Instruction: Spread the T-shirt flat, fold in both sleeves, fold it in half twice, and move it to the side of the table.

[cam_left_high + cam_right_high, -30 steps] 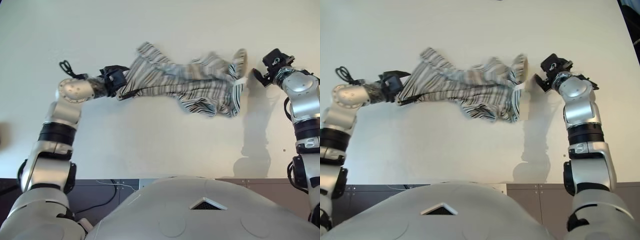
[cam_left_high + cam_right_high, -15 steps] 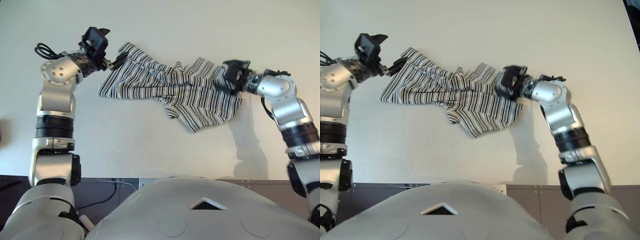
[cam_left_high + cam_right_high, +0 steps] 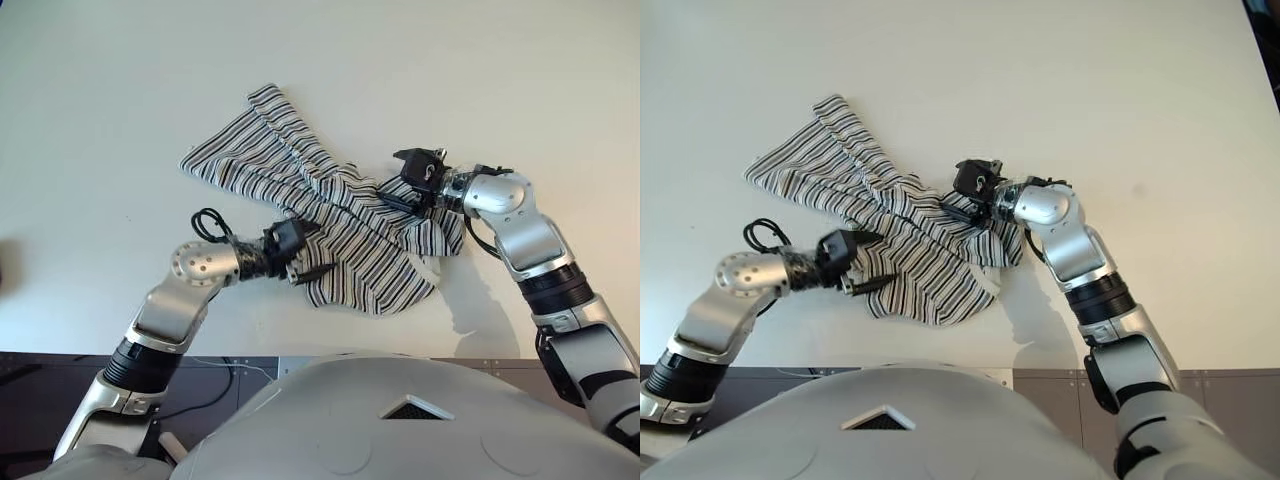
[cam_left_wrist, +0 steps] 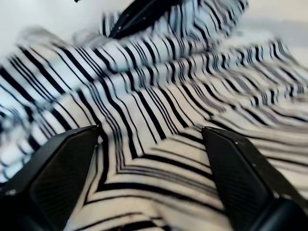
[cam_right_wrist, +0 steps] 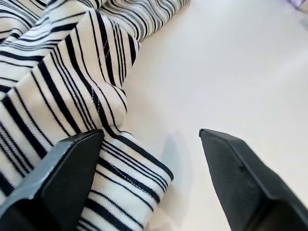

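While the striped T-shirt (image 3: 290,165) lies crumpled near the middle of the white worktop (image 3: 120,90), we see the left end effector (image 3: 310,253) at the garment's 7 o'clock edge, spread wide with striped cloth between its fingers. The right end effector (image 3: 393,194) sits at the shirt's 3 o'clock edge, also spread wide, with one finger over the hem and the other over bare worktop.

T-shirt (image 3: 365,265): white with thin black stripes, single and in small groups, slanting different ways across the rumpled cloth.
Table (image 3: 120,90): plain off-white, no pattern.
Left gripper (image 3: 322,250): matt black.
Right gripper (image 3: 388,195): matt black.
Arms: silver-grey shells, black joints.
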Action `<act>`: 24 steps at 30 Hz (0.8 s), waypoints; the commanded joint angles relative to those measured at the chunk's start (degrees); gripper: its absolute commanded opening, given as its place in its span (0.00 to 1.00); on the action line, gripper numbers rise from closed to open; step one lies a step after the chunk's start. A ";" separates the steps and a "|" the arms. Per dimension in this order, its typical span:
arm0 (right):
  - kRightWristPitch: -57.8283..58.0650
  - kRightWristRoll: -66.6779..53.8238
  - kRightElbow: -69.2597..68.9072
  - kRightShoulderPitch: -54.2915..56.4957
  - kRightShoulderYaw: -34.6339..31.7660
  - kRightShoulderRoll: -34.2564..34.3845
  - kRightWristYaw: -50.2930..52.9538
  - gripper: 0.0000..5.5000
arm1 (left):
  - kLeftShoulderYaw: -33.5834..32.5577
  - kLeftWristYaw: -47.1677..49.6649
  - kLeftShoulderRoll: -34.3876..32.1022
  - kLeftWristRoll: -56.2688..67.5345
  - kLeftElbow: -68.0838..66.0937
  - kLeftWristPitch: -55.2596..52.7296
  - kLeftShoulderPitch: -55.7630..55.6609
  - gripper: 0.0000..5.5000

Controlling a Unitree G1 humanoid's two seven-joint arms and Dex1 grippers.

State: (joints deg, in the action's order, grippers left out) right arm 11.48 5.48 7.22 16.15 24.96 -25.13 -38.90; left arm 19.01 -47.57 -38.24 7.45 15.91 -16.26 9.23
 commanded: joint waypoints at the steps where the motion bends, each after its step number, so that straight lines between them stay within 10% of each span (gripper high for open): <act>1: -1.80 9.83 21.36 3.10 -2.50 -5.05 14.08 0.66 | 1.95 5.02 -4.44 -11.44 -10.67 0.60 -0.80 0.72; 19: -0.59 -3.61 -0.70 1.69 -16.95 -0.44 14.58 0.66 | -17.56 10.51 -2.98 -1.09 -18.09 4.46 -8.67 0.72; 24: -2.46 4.19 8.14 1.18 -9.08 -2.31 11.33 0.66 | -15.91 2.38 -4.91 2.18 -9.23 4.12 -2.37 0.72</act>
State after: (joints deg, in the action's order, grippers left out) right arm 9.91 5.01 10.28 19.29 11.30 -25.45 -25.65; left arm 1.40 -41.93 -41.68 8.86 1.90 -11.53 3.16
